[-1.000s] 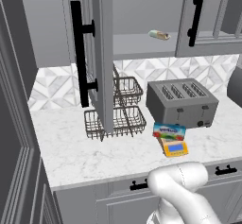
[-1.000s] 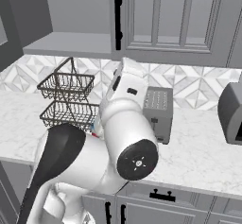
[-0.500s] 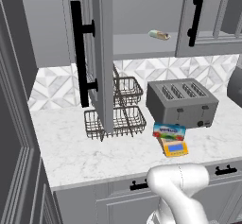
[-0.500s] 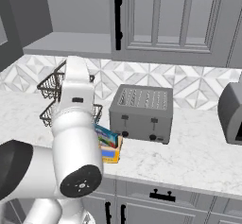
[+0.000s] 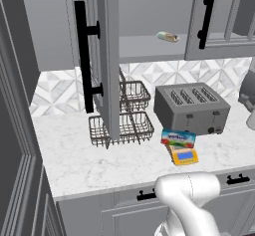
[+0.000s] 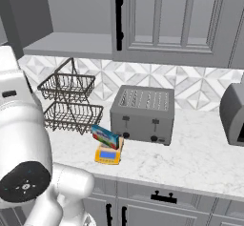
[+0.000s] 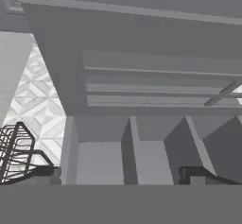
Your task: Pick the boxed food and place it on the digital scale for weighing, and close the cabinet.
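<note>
The blue boxed food [image 5: 178, 138] [image 6: 106, 136] lies tilted across the back of the orange-tan digital scale [image 5: 184, 156] [image 6: 108, 155], whose blue display shows in front. The scale sits on the counter before the toaster. The wall cabinet's left door [image 5: 107, 56] stands wide open, edge-on, with its long black handle [image 5: 82, 56] facing left. In the hand view my gripper [image 7: 120, 176] is open and holds nothing, its fingertips [image 7: 47, 173] wide apart. It faces a grey panelled cabinet face [image 7: 142, 76].
A grey four-slot toaster [image 5: 191, 108] [image 6: 143, 113] stands behind the scale. A two-tier wire basket [image 5: 122, 115] [image 6: 69, 101] [image 7: 14, 152] sits under the open door. A small wrapped item [image 5: 168, 36] lies on the cabinet shelf. A dark appliance [image 6: 233, 113] stands at far right.
My arm has swung leftward across the right base view, uncovering the toaster, box and scale. The box, scale and cabinet door have not moved.
</note>
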